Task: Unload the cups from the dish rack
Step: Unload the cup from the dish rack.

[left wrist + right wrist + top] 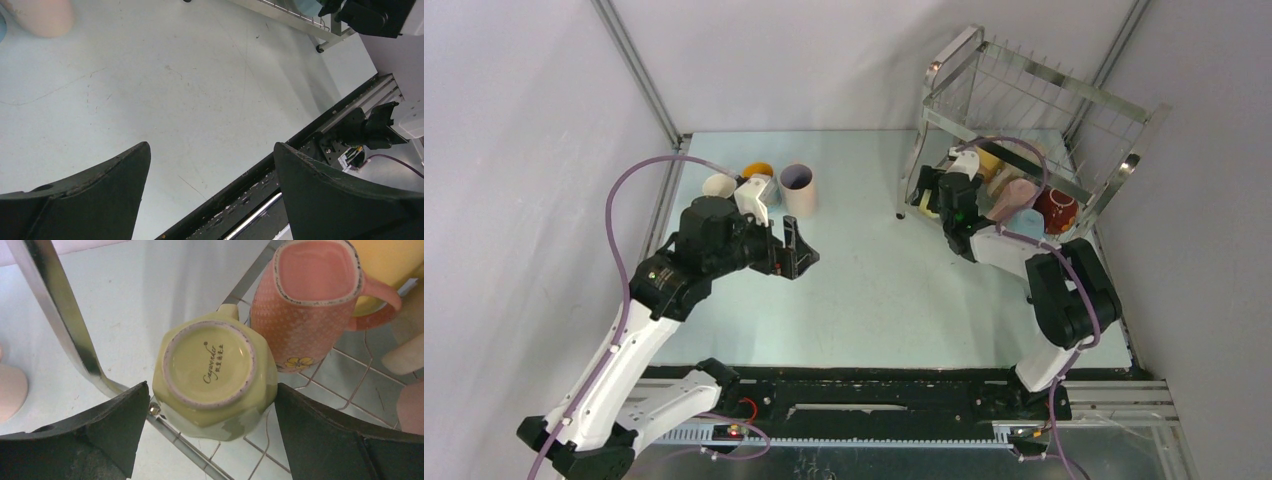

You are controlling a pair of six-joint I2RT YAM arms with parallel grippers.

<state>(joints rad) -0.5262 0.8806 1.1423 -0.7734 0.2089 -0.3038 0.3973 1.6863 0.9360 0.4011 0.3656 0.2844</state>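
Observation:
The chrome wire dish rack stands at the back right. On its lower tier are cups: a pink one, a light blue one and a patterned dark red one. My right gripper is at the rack's left end, open. In the right wrist view an upturned yellow-green cup lies between the spread fingers of that gripper, with a gap on both sides. A pink dotted cup stands upside down behind it. My left gripper hangs open and empty over the table.
Three cups stand on the table at the back left: cream, yellow and a tall pale purple one. The rack's looped end frame runs close beside my right gripper's left finger. The black rail borders the near table edge.

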